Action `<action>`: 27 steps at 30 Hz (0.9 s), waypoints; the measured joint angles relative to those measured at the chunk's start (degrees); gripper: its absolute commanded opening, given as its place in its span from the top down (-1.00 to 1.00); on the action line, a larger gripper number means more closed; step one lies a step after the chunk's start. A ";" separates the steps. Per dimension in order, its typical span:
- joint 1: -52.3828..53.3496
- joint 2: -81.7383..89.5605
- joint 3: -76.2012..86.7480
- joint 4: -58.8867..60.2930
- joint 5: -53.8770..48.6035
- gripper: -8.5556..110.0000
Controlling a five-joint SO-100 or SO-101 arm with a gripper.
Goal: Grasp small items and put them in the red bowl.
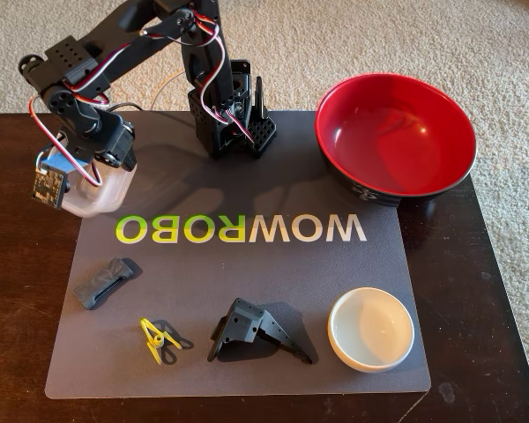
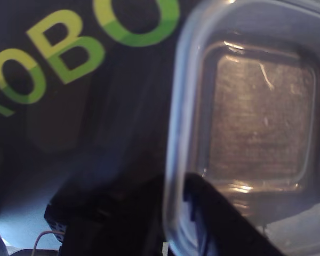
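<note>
Where the arm (image 1: 115,53) bends down at the mat's ten o'clock corner, I see the gripper (image 1: 88,181) clamped on the rim of the tub (image 1: 101,196), one finger inside and one outside the wall. In the wrist view the tub (image 2: 256,122) fills the right half, its clear rim curving past a dark finger (image 2: 224,218) at six o'clock; through its base I make out the surface beneath (image 2: 122,106), and the green lettering (image 2: 69,53) is outside the tub at eleven o'clock. I cannot tell from either view whether the tub is lifted or touching the mat.

Moving outward in the fixed view, the ribbed block (image 1: 103,282) lies at the mat's eight o'clock, with the clip (image 1: 160,340) near it toward seven. The bracket (image 1: 257,330) sits at six o'clock, and the white dish (image 1: 371,329) is beside it at five o'clock, upright and apart from the bracket. The arm's base (image 1: 231,123) stands at twelve o'clock on the mat's edge. The red bowl (image 1: 395,139) rests at two o'clock, partly on the mat (image 1: 247,273) and partly on the dark bench (image 1: 476,291), well apart from the tub.
</note>
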 measured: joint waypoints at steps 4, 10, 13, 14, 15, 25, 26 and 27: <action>-7.29 3.34 -0.09 0.44 -3.25 0.85; -27.51 8.53 -0.09 0.44 -16.96 0.85; -39.73 14.85 2.20 -4.75 -24.35 0.85; -43.51 18.19 4.57 -8.70 -26.81 0.85; -46.76 22.24 7.56 -13.36 -29.71 0.85; -75.06 35.77 8.17 -22.59 -63.72 0.85; -78.66 36.56 6.77 -22.24 -66.88 0.85; -82.27 37.27 5.54 -21.88 -69.79 0.86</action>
